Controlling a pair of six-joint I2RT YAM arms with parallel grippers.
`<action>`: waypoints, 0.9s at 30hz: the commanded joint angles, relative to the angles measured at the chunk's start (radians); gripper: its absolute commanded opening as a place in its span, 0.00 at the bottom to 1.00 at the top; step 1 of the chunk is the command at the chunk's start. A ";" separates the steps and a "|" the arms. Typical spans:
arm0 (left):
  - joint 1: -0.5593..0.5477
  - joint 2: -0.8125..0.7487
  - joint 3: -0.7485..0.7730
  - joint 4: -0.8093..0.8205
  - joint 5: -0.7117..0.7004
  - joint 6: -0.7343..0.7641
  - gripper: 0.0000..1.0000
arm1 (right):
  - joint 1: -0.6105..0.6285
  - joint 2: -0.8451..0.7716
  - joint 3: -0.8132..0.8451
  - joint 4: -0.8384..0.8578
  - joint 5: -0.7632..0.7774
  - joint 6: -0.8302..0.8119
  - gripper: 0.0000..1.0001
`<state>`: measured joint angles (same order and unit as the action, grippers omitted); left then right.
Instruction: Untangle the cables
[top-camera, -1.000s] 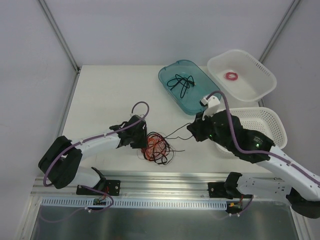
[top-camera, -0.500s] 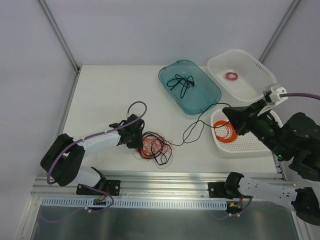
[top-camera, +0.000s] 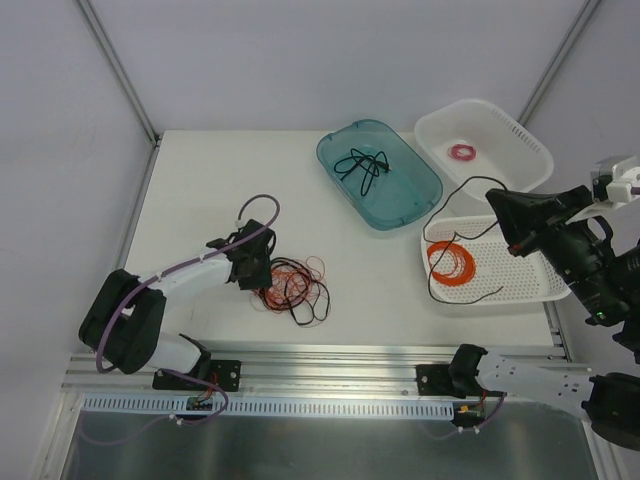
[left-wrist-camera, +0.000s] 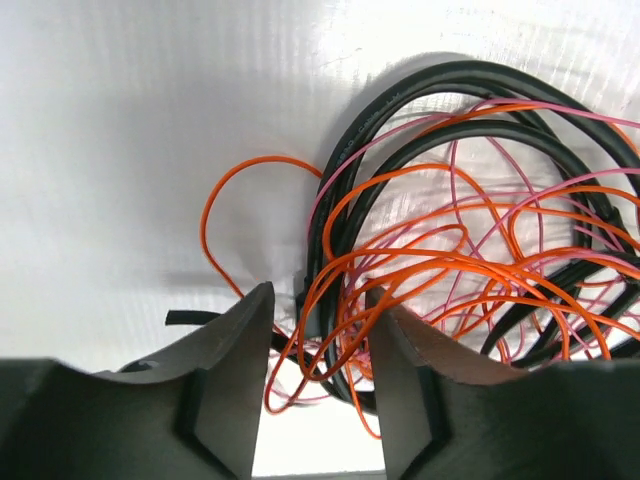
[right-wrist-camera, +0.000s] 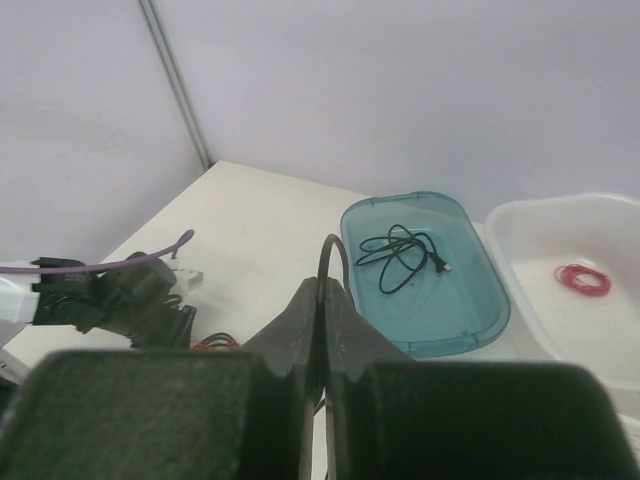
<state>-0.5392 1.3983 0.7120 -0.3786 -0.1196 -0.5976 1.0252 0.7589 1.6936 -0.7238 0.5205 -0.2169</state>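
Observation:
The cables lie in a loose tangle (top-camera: 292, 285) of orange, pink and black strands left of the table's middle. My left gripper (top-camera: 258, 272) sits at the tangle's left edge. In the left wrist view the tangle (left-wrist-camera: 480, 260) fills the right side, and my left gripper (left-wrist-camera: 318, 296) stands open with a few strands running loosely between its fingers. My right gripper (top-camera: 494, 197) is raised at the far right, shut on a thin black cord (top-camera: 430, 245) that hangs down in a long loop over the white basket. The cord (right-wrist-camera: 335, 245) arches out of the shut right gripper (right-wrist-camera: 322, 283).
A teal tray (top-camera: 405, 195) at the back holds a black cable (top-camera: 362, 165). Behind it to the right, a white bin (top-camera: 500, 172) holds a small pink ring (top-camera: 462, 152). The white basket (top-camera: 520, 285) on the right holds an orange coil (top-camera: 452, 262).
My right arm has swung right and upward, drawing the black cord out of the tangle and over the white basket. My left gripper and the tangle have shifted a little left.

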 joint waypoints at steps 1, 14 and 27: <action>0.024 -0.085 0.030 -0.060 -0.028 0.042 0.44 | -0.002 0.072 0.041 0.090 0.061 -0.103 0.01; 0.071 -0.361 0.202 -0.221 0.014 0.154 0.99 | -0.189 0.325 0.115 0.357 0.023 -0.352 0.01; 0.082 -0.748 0.055 -0.207 -0.301 0.325 0.99 | -0.609 0.598 0.072 0.521 -0.402 -0.168 0.01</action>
<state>-0.4690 0.6884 0.8436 -0.5819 -0.2848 -0.3389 0.4759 1.3365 1.7893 -0.3290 0.2676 -0.4583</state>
